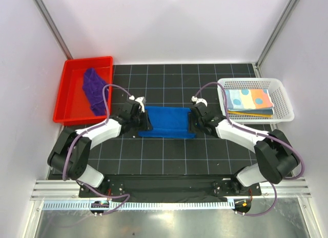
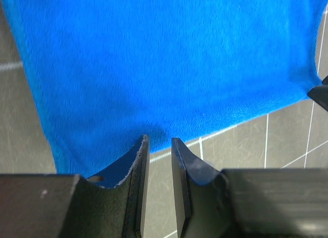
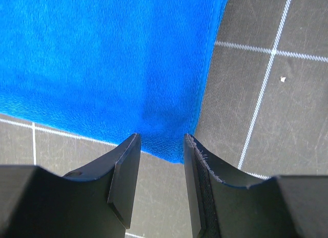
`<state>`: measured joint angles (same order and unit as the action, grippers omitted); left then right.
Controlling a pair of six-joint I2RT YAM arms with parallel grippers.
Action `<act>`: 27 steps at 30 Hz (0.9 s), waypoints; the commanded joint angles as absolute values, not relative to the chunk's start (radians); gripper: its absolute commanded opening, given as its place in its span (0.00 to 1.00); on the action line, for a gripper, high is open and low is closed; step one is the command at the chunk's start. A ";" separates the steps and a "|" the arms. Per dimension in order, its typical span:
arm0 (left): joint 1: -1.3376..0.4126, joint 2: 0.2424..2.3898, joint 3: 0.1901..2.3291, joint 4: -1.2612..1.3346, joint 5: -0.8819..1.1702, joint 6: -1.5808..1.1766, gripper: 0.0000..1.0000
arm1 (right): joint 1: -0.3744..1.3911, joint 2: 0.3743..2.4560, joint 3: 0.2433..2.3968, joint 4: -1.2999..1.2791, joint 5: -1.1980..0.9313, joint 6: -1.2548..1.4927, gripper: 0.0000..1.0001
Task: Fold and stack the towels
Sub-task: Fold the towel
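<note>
- My left gripper [image 2: 159,139] is partly closed, with only a narrow slot between the jaws. Its tips stand apart at the edge of the blue towel [image 1: 166,123] at the towel's left end, just beside a corner.
- My right gripper [image 3: 162,136] stands a little wider. A corner at the towel's right end sits between its tips, and the cloth dimples just ahead of them.
- From the wrist views neither gripper looks closed on the cloth, though I see only the tips meeting the cloth, so I judge this mostly by the gaps between the jaws.
- The blue towel is spread across the middle of the bench [image 1: 169,161], directly between my two grippers. Long creases run from one end to the other.
- I cannot tell whether its ends are lifted off the bench or resting on it.
- The purple towel [image 1: 94,89] lies crumpled in the red tray [image 1: 70,102] at the far left, well apart from my left gripper.
- The patterned towel [image 1: 250,100] sits folded flat in the white basket [image 1: 283,94] at the far right, near my right arm but not touching it.
</note>
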<state>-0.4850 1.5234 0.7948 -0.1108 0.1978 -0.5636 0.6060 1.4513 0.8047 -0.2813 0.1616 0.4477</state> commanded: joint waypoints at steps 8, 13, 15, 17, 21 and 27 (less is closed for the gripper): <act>-0.495 1.367 0.776 -0.129 0.156 -0.572 0.29 | 0.621 1.361 0.804 -0.318 0.199 0.440 0.46; -0.499 1.430 0.819 -0.140 0.150 -0.569 0.28 | 0.621 1.402 0.844 -0.319 0.189 0.439 0.46; -0.497 1.443 0.799 -0.140 0.118 -0.569 0.25 | 0.621 1.419 0.836 -0.315 0.187 0.440 0.46; -0.497 1.456 0.775 -0.130 0.101 -0.574 0.24 | 0.623 1.433 0.801 -0.290 0.186 0.443 0.46; -0.497 1.474 0.712 -0.100 0.071 -0.581 0.23 | 0.621 1.457 0.746 -0.262 0.178 0.453 0.46; -0.497 1.522 0.695 -0.061 0.069 -0.583 0.21 | 0.623 1.479 0.735 -0.255 0.187 0.459 0.45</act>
